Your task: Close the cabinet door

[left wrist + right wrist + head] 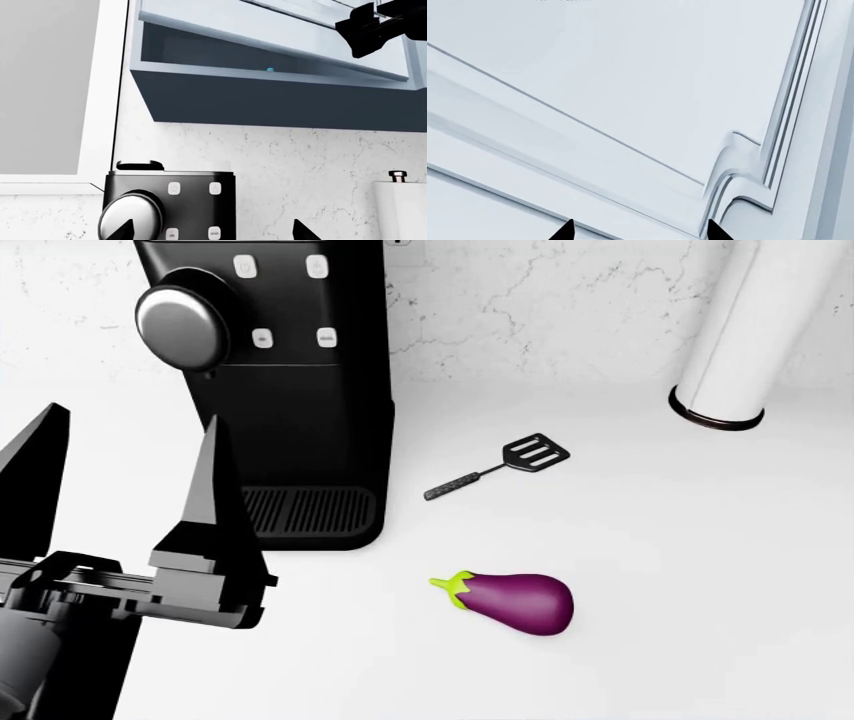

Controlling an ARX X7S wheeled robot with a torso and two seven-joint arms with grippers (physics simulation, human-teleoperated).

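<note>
We judge the stiff, light, hinged cabinet door (280,30) needs a flat push near its free edge, right gripper (637,231) spread, touching nothing.

Even, bright, diffuse light fills all three renders, with no single source traceable. In the head view the eggplant (514,601) and spatula (497,469) cast only faint, soft shadows on the white counter (641,640). A pale highlight sits on the coffee machine (287,390) knob at upper left. The cabinet (280,100) underside is dark in the left wrist view. The right wrist view is nearly washed-out white, perhaps overexposed. Edges stay sharp, without visible blur or distortion.
</note>
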